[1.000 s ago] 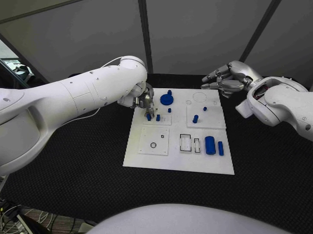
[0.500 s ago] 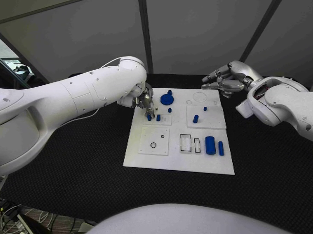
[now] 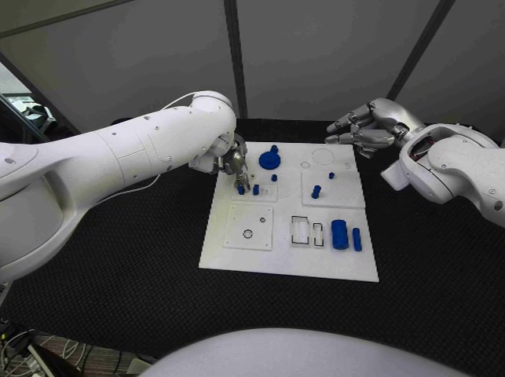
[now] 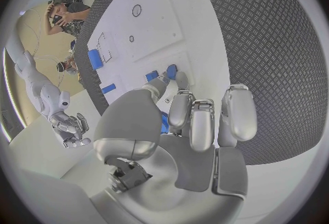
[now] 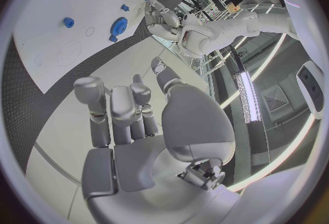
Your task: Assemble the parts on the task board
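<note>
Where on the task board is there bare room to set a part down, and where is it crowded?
The task board is bare along its near edge, below the rectangular slots, and round the small ring. It is crowded at the far left corner, where the left hand hangs over the small pegs beside the round blue part.

can't really tell if my left hand (image 3: 231, 159) is pinching that small blue peg (image 3: 239, 188), fingertips cover it.

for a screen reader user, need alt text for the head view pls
The robot's left hand reaches down over small blue pegs at the far left of a white task board on a black table. The right hand hovers beyond the board's far right corner, holding nothing.
</note>
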